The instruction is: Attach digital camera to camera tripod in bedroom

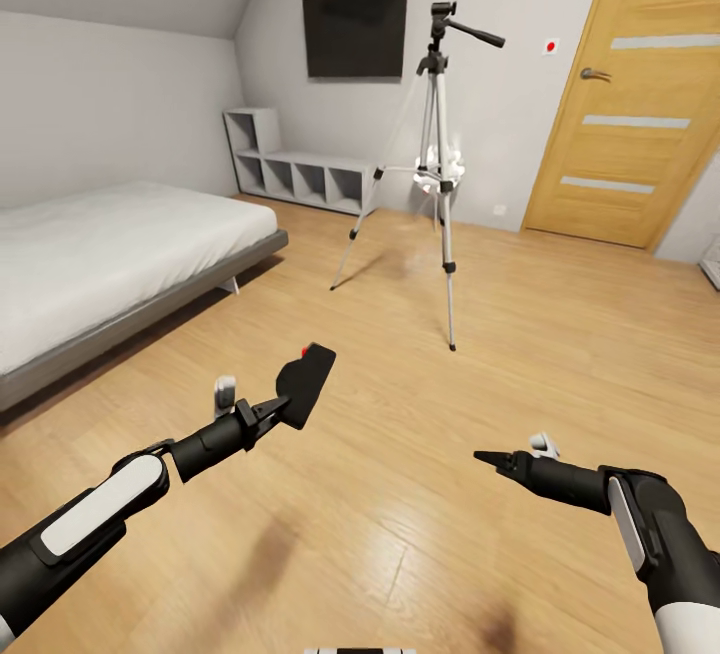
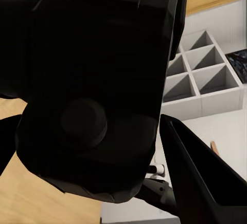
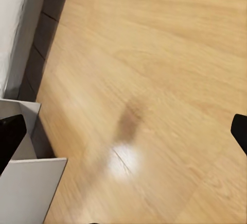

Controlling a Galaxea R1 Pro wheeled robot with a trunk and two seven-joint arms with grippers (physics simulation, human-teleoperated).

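Now left gripper [image 1: 278, 404] clamped on digital camera [image 1: 306, 384], raised above wood floor [image 1: 420, 534]. Right gripper [image 1: 490, 458] empty, fingers apparently together. Camera tripod [image 1: 436, 174] upright at 12 o'clock, well apart, near door [image 1: 640, 114].

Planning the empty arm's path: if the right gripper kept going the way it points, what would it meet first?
The right gripper points left, low over bare wood floor. The way looks free at first; farther on probably the bed, though depth is unclear.

- digital camera [image 1: 306, 382] — black, tiny red button
- camera tripod [image 1: 436, 164] — silver legs, black head
- door [image 1: 640, 84] — light wood, pale stripes
- bed [image 1: 100, 254] — white, grey frame
- TV [image 1: 355, 32] — black
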